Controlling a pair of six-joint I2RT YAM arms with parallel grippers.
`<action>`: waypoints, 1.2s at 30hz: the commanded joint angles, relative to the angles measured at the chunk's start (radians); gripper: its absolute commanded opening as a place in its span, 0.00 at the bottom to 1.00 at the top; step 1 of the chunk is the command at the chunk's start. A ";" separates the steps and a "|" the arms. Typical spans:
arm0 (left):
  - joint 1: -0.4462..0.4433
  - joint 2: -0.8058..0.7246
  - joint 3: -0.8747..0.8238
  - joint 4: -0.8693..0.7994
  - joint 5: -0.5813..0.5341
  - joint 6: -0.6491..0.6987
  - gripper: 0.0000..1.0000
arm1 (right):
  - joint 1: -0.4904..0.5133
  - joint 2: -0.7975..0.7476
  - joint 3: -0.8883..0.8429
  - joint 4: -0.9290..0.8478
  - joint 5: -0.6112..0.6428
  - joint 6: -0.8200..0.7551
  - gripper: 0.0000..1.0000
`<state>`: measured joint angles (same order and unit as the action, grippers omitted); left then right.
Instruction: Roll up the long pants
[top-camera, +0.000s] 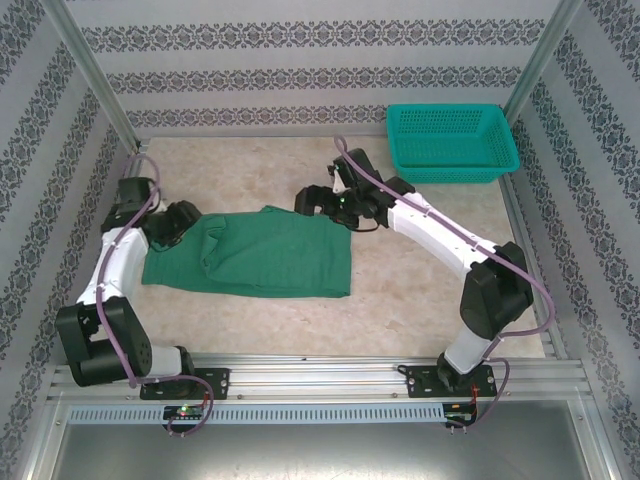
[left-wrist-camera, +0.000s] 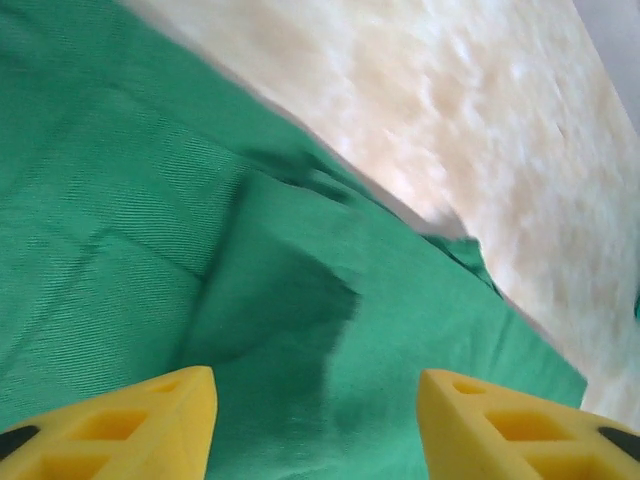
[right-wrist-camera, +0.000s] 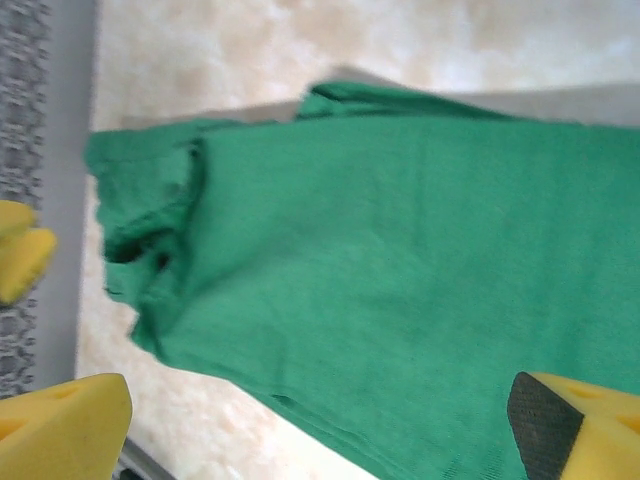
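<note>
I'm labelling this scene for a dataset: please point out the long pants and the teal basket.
long pants (top-camera: 270, 255): top external view, middle of the flat green cloth.
teal basket (top-camera: 452, 172): top external view, its near mesh wall.

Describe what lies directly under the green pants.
The long pants lie folded flat on the beige tabletop, which shows beside their edges. Whatever sits beneath the cloth itself is covered.

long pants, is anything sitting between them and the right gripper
Nothing visible does. The right gripper hangs open by the far right corner of the long pants. The teal basket sits well away in the far right corner.
</note>
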<state>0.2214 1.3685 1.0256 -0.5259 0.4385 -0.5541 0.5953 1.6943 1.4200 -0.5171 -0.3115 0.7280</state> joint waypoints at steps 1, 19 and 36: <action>-0.076 0.049 0.096 0.060 0.018 0.056 0.40 | 0.008 0.019 -0.056 0.015 0.004 -0.008 0.98; -0.328 0.350 0.170 -0.166 -0.326 0.100 0.00 | -0.075 -0.006 -0.153 0.076 -0.010 0.030 0.89; -0.170 0.048 -0.016 -0.184 -0.320 0.036 0.38 | -0.094 -0.007 -0.198 0.078 -0.017 0.020 0.90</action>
<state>0.0479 1.3895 1.0279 -0.7563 -0.0032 -0.5236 0.5121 1.6966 1.2346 -0.4400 -0.3271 0.7559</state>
